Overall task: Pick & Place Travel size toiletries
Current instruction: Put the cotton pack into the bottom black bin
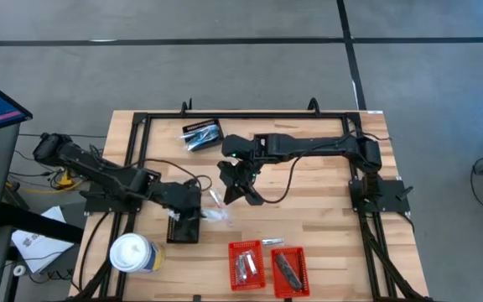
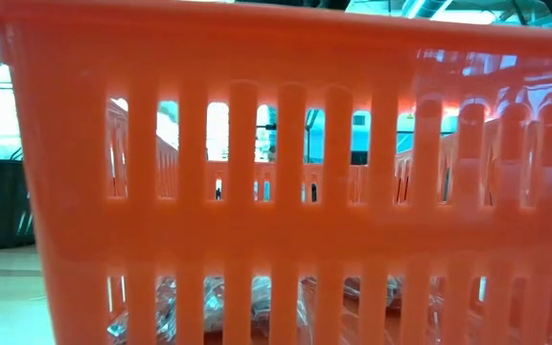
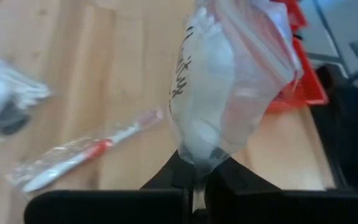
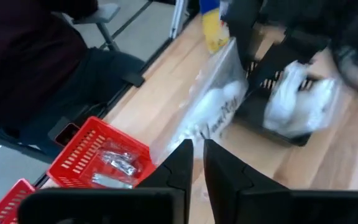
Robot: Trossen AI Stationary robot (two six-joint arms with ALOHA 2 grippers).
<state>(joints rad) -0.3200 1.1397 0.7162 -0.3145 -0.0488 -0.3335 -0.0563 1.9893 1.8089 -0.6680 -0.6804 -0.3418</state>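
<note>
Right up against my low cam is the slotted wall of a red basket [image 2: 286,192], crinkly silvery toiletries [image 2: 209,307] showing through it. My left gripper [image 3: 197,180] is pinched shut on a clear zip bag [image 3: 219,81] of white stuff; there's black handwriting on it I can't read. A wrapped toothbrush [image 3: 86,152] lies on the table [image 3: 104,62] nearby. The right gripper [image 4: 194,155] hangs beside the bag, fingers barely parted, holding nothing.
</note>
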